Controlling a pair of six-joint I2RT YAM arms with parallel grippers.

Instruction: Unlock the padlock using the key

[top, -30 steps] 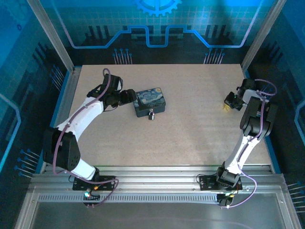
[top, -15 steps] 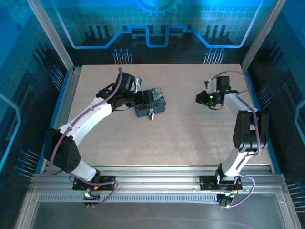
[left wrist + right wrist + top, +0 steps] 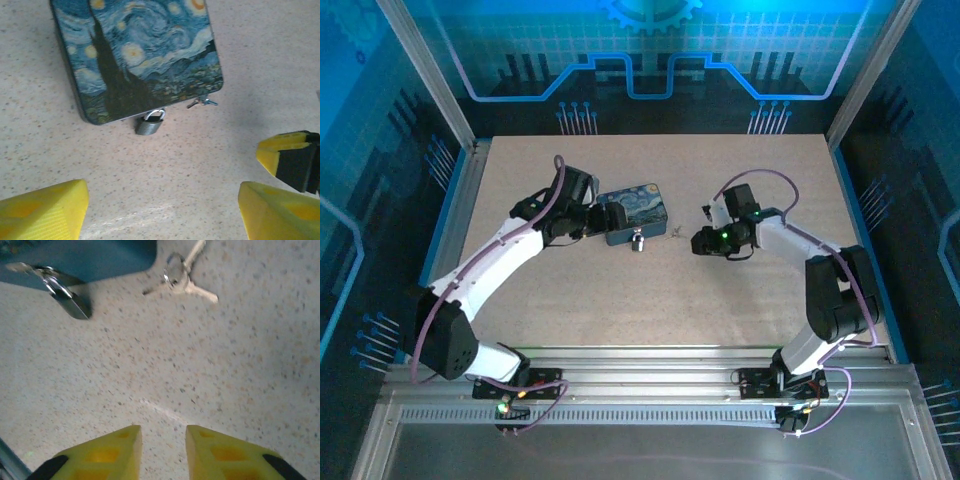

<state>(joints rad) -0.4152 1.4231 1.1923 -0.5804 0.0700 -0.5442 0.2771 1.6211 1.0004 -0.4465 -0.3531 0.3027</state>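
Tin (image 3: 135, 55): blue swirling night-sky print, yellow stars. Padlock (image 3: 149, 125): silver-grey. Keys (image 3: 182, 277): silver. Table (image 3: 720, 300): beige, dark-speckled. Left gripper (image 3: 162, 202), right gripper (image 3: 163, 434): yellow.

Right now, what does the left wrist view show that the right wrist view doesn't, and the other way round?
Left wrist: most of the painted lid of the tin, seen past the wide-open left hand. Right wrist: the keys close up, ring and separate blades clear, ahead of the right hand; of the tin, just a corner. Shared: the padlock hanging at the tin's edge, with the keys lying on the table beside it.
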